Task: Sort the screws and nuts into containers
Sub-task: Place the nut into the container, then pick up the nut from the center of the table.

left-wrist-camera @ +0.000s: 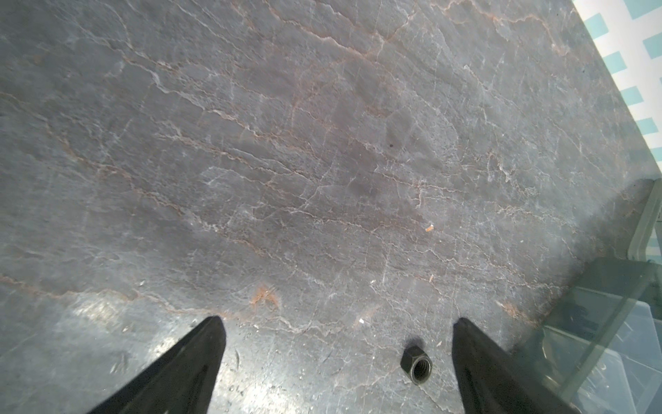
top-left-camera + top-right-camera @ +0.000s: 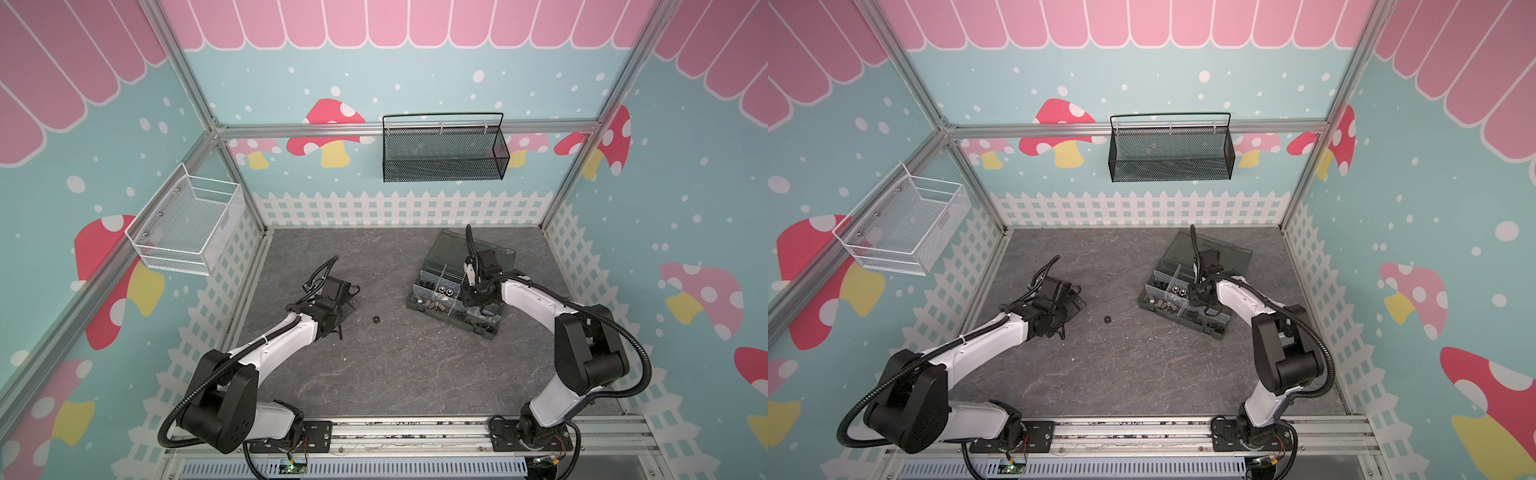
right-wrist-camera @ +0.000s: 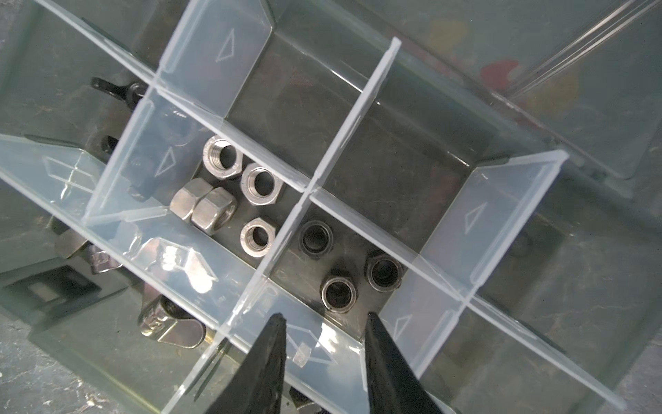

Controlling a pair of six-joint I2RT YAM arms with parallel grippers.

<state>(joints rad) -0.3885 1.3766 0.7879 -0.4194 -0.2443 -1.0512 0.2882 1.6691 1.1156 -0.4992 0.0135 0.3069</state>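
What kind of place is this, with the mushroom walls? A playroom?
Most likely a robot practice booth, not a playroom: a left arm and right arm bolted to a metal rail, printed mushroom walls on an aluminium frame, and an organizer box of nuts.

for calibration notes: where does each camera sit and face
Top views: high in front, looking down and back over the grey stone-look table; left arm, right arm show.
Left wrist: on its arm, looking down past the left gripper at a black hexagonal nut.
Right wrist: on its arm, looking down past the right gripper into the dark grey translucent organizer box.
Shared: both top views also show that nut.
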